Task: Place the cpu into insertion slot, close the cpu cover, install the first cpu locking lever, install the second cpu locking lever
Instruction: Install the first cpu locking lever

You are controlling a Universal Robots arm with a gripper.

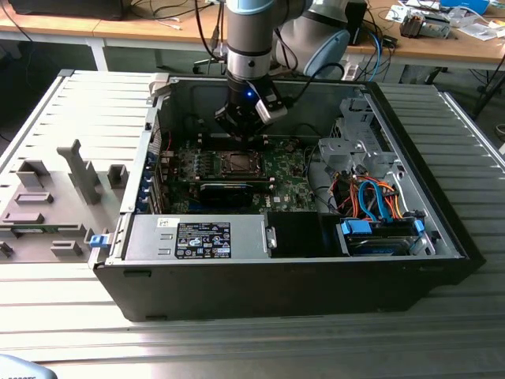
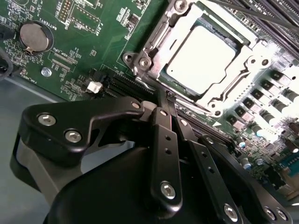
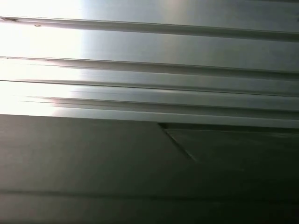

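You see a dull silver cpu [image 2: 201,51], silvery cpu cover [image 2: 236,86], green motherboard [image 2: 79,51], black gripper [image 2: 161,100].

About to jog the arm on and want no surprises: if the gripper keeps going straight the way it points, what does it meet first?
Probably the silvery socket edge: the gripper points down at the motherboard, its tip at the cpu cover corner, with the cpu just beyond. Depth is unclear.
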